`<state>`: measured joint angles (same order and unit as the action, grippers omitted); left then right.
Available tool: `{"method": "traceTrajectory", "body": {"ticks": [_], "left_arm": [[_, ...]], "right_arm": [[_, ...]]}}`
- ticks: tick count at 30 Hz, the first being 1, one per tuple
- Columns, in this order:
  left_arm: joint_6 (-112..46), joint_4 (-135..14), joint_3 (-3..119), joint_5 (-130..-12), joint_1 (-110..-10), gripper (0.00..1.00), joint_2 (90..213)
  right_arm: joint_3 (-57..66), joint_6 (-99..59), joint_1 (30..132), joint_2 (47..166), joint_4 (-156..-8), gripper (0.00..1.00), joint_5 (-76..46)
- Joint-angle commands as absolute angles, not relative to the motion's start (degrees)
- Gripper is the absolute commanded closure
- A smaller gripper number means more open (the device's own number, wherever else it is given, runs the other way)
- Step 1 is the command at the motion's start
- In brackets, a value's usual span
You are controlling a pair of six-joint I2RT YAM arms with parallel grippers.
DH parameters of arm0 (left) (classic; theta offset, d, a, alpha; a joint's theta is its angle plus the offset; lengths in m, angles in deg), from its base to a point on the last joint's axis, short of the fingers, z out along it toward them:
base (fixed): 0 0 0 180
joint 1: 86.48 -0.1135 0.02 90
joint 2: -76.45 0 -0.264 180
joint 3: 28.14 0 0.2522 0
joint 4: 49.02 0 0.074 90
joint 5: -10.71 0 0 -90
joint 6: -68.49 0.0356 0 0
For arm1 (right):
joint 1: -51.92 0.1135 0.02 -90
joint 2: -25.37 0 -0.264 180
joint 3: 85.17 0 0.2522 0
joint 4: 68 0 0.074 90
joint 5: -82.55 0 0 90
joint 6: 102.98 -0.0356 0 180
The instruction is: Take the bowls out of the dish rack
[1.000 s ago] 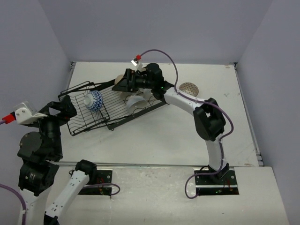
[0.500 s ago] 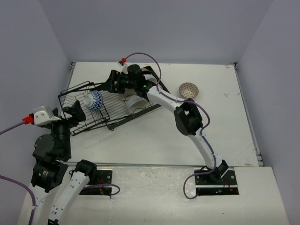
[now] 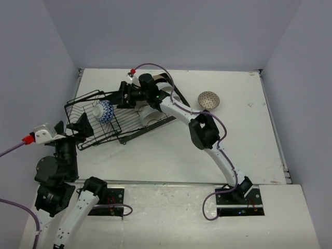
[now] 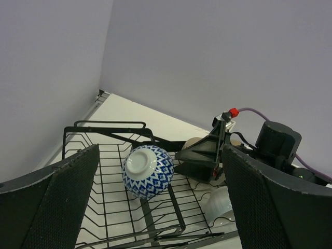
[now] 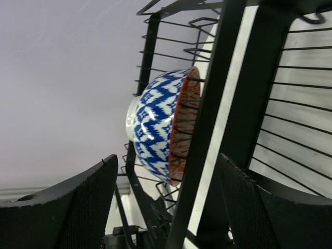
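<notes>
Lately, saw left gripper (image 3: 78, 126) drop back to the near-left end of the dish rack (image 3: 129, 133), with fingers (image 4: 46, 202) spread wide, holding nothing, aimed at the blue-white bowl (image 3: 104, 110). Found that bowl on edge in the rack's left part, foot toward the left wrist camera. Within 1 s, watched right gripper (image 3: 121, 97) slide leftward over the rack, closing on that bowl from the far side, with fingers (image 5: 78, 212) wide apart, rack wires in between, no contact yet. Reckon on it as next target, grasp not begun. Noted right arm stretched long across the rack. Further right, at least 2 white bowls (image 3: 150, 114) in the rack, 1 speckled bowl (image 3: 209, 98) already out on the surface (image 3: 249, 140).
</notes>
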<state>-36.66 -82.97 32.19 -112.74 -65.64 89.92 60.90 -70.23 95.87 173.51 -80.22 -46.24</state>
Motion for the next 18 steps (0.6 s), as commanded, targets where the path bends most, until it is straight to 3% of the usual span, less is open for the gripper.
{"method": "traceTrajectory", "body": {"ticks": [1,18], "left_arm": [[-34.87,-80.19,31.68,-114.00,-64.95,0.00,89.28],[-34.78,-80.63,32.03,-113.12,-64.77,0.00,88.49]], "right_arm": [[63.06,-74.05,96.92,173.99,-75.00,0.23,-51.31],[65.43,-80.04,97.45,176.98,-69.28,0.26,-56.05]]}}
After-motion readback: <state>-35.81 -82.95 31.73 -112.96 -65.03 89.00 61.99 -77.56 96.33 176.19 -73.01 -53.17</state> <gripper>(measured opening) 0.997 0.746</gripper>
